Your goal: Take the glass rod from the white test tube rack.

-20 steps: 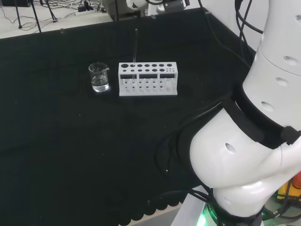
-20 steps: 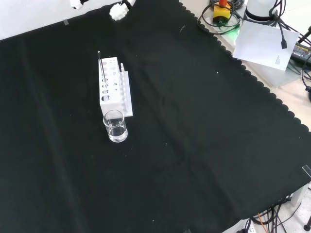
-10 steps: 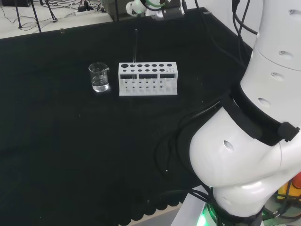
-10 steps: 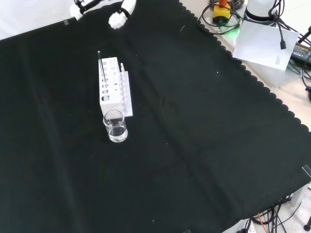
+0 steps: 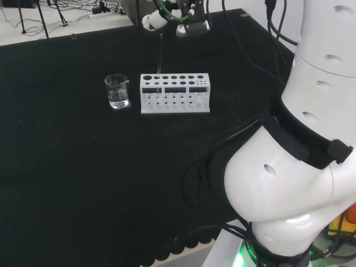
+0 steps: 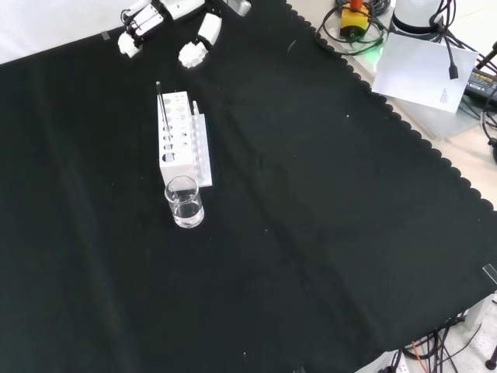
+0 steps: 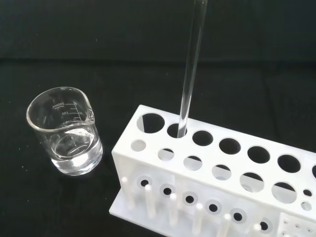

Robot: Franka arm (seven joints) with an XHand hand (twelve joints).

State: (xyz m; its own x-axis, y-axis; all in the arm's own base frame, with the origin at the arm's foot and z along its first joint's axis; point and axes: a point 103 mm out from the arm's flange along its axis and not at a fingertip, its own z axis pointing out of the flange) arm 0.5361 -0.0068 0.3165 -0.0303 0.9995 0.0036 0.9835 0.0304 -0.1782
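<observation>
A clear glass rod (image 7: 191, 64) stands upright in a hole near one end of the white test tube rack (image 7: 217, 173). From the head view the rod (image 5: 161, 54) rises from the rack (image 5: 174, 93) near its left end; from the front, the rod (image 6: 161, 105) stands near the rack's (image 6: 180, 138) near end. The hand (image 6: 167, 19) hovers beyond the rack at the front view's top, fingers relaxed and spread, holding nothing. In the head view the hand (image 5: 172, 15) is above and behind the rod's tip.
A small glass beaker (image 5: 117, 91) (image 6: 185, 202) with a little clear liquid stands just left of the rack in the head view, nearer than the rack in the front view. Cables and a white sheet (image 6: 423, 70) lie past the cloth's scalloped edge.
The hand has come down and in toward the rod's top, showing more of its fingers in both fixed views. The rod, rack and beaker have not moved.
</observation>
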